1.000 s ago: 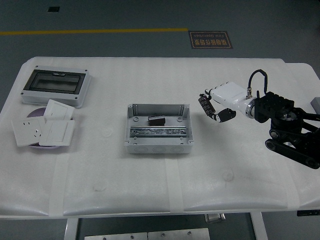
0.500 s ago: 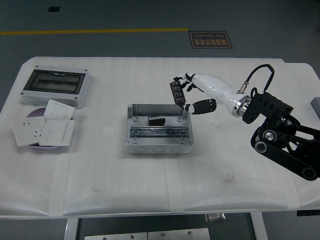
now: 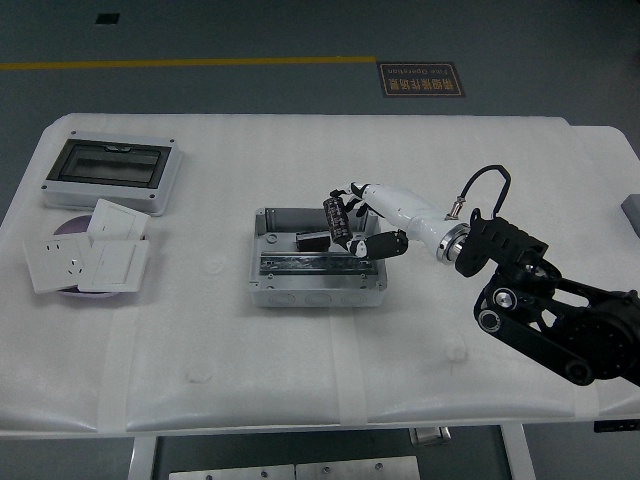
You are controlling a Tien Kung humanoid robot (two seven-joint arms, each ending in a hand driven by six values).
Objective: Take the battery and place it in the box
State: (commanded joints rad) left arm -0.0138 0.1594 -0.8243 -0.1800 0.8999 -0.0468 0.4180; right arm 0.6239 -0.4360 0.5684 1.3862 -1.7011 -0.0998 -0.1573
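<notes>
Since the earlier frames, the right robot hand (image 3: pixel 352 225) has travelled from the tabletop's 3 o'clock side toward centre and now sits slightly higher, over the box (image 3: pixel 318 257). Its black fingers (image 3: pixel 385 243) are pinched on the battery (image 3: pixel 337 222), a dark cylinder held upright with a slight tilt, its lower end inside the box opening near the 1 o'clock corner. Whether the battery touches the box floor cannot be told. A small dark block (image 3: pixel 313 240) lies inside the box, just at 9 o'clock of the battery, and a metal rail (image 3: pixel 312 263) runs across the box interior below it. The box rests at the centre of the white tabletop (image 3: pixel 300 360).

At 10 o'clock on the tabletop stands a grey enclosure with a dark window (image 3: pixel 111 171). Just at 6 o'clock of it, white switch and socket plates (image 3: pixel 88 258) are piled on a purple dish (image 3: pixel 70 224). The black right arm (image 3: pixel 555 315) enters from 4 o'clock.
</notes>
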